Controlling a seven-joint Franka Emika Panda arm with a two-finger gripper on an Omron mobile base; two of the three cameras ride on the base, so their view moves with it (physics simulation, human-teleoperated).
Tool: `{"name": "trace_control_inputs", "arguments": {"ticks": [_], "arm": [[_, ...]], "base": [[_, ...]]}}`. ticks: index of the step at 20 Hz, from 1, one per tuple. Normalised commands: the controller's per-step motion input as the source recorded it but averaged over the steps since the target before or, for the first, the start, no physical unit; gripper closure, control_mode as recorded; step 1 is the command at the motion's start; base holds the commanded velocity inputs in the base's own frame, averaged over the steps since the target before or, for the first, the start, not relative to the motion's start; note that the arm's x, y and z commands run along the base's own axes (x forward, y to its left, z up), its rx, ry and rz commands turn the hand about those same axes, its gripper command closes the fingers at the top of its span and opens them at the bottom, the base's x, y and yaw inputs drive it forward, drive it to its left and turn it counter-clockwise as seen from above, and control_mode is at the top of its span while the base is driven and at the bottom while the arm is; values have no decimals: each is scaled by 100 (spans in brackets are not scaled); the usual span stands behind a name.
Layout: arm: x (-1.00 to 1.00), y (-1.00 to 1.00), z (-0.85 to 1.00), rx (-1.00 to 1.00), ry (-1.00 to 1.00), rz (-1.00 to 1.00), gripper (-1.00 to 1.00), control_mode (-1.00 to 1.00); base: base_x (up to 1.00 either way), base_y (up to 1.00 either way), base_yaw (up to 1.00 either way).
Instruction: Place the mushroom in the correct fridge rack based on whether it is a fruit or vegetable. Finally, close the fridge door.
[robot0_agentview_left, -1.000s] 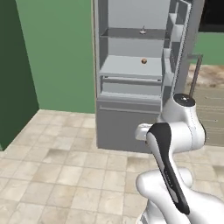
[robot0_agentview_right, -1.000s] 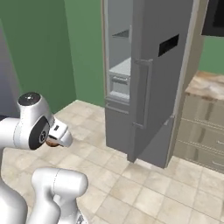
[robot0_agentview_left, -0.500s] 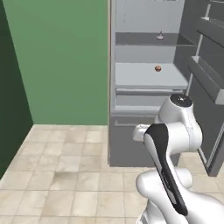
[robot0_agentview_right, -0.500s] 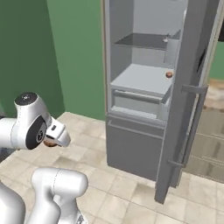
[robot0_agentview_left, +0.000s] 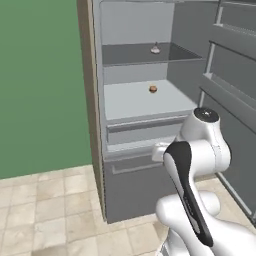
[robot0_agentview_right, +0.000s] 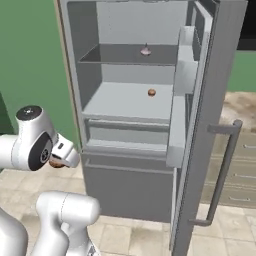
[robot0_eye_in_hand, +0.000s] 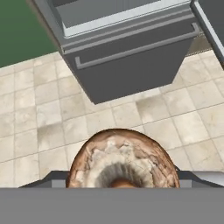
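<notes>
Right base view: beige tiled floor, green wall.

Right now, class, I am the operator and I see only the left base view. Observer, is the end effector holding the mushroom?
Observer: Yes. In the hand view the end effector is shut on the mushroom, its gills towards the camera.
Operator: Where is the end effector?
Observer: The right base view shows it low, near the fridge's left edge, about level with the top of the lower drawer front.
Operator: Can the door handle be seen?
Observer: Yes. The fridge door stands open, and its vertical bar handle faces the right camera.
</notes>
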Motion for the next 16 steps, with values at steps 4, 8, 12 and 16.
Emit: {"name": "trace_control_inputs", "arguments": {"ticks": [4, 8, 12, 16], "arm": [[0, 0, 0, 0, 0, 0, 100, 100], [0, 0, 0, 0, 0, 0, 100, 100], [0, 0, 0, 0, 0, 0, 100, 100], [0, 0, 0, 0, 0, 0, 100, 100]], "base": [[65, 6, -42], [77, 29, -31], [44, 18, -12], [55, 10, -3]]}}
